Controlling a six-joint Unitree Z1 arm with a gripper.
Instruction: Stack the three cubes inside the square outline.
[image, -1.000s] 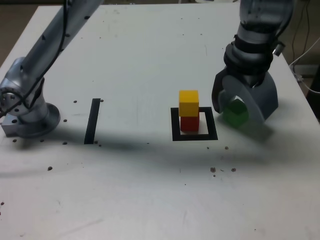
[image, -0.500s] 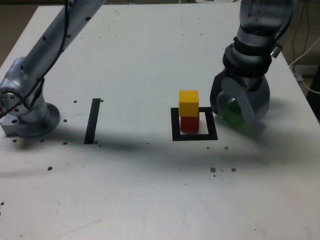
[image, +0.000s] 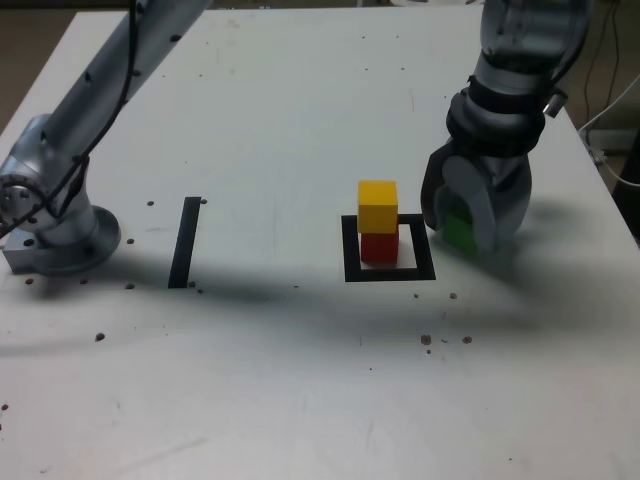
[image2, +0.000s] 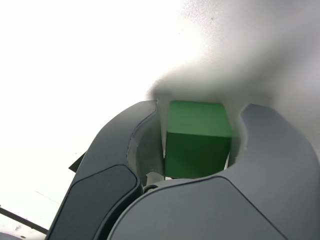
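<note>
green cube (image2: 197, 137) between tool (image: 462, 232) jaws

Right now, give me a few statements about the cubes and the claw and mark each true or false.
1. The yellow cube sits on the red cube. True.
2. The green cube lies inside the square outline. False: it is outside it, on the exterior view's right.
3. The claw has its jaws on either side of the green cube. True.
4. The black strip touches the outline. False: bare table separates them.
</note>
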